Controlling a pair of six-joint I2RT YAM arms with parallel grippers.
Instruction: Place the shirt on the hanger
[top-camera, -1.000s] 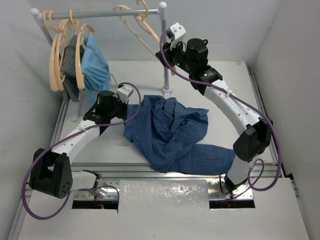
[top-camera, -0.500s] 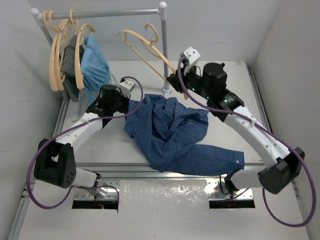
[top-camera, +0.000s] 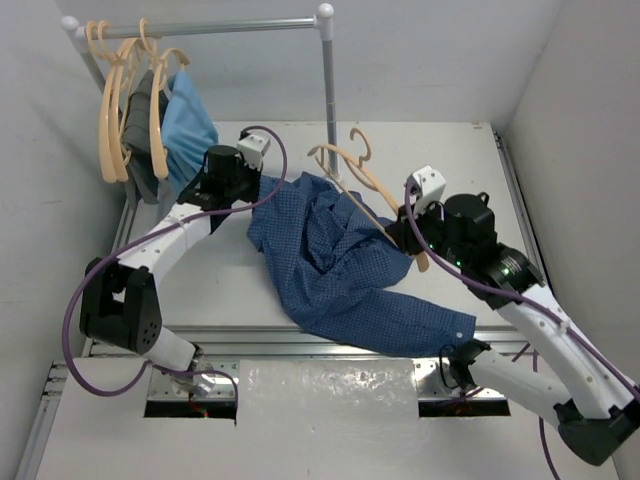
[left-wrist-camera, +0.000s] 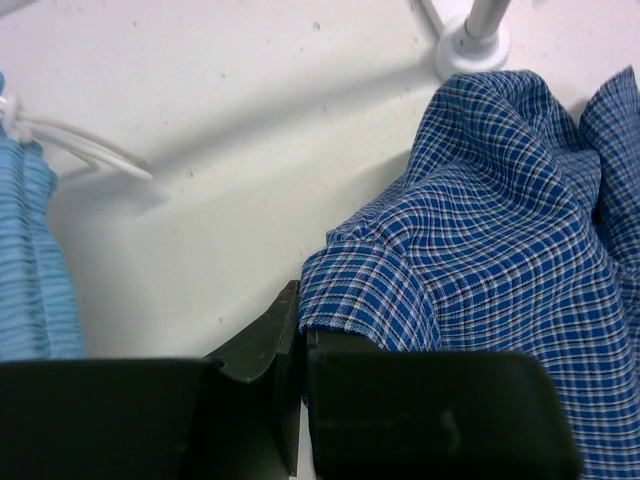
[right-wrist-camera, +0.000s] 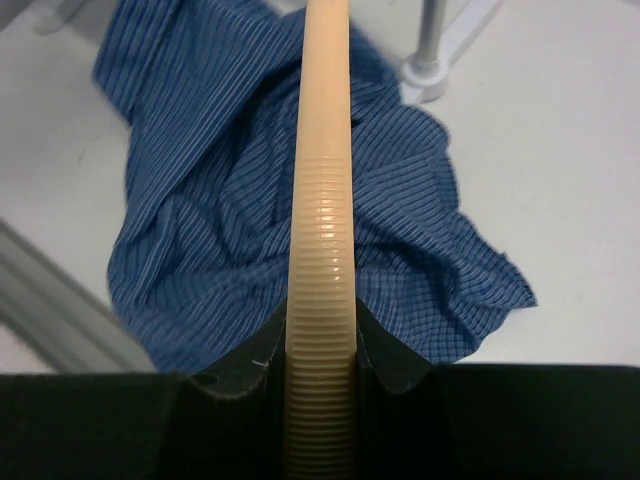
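The white bench (top-camera: 440, 160) carries everything, with a clothes rail (top-camera: 220, 27) across its far side. A bunch of spare hangers (top-camera: 112, 110), a dark grey garment (top-camera: 140, 105) and a light-blue garment (top-camera: 190, 130) hang at the rail's left end.

The shirt (top-camera: 330, 265) lies crumpled at mid-bench. One sleeve trails toward the near right edge, and its far-left corner is lifted off the surface. That lift comes from the left tool (left-wrist-camera: 300, 335), whose jaws are clamped narrow on a hemmed edge of the cloth. The likely purpose is to hold up an edge and keep the fabric taut enough for something to be slid under it.

The hanger (top-camera: 362, 180) is off the rail and hangs above the shirt's right half. Its hook points toward the far side, and one arm slopes down into the right tool (right-wrist-camera: 320, 335). That tool grips the ribbed end of the arm, so the rest of the hanger reaches out over the cloth. Holding it by the tip leaves the free arm and hook clear to be fed into the shirt.

The hanger does not look threaded into the shirt, so I judge the task to be in its early approach. The next move calls for finding the collar or a shoulder opening, and neither is plainly visible in this heap.
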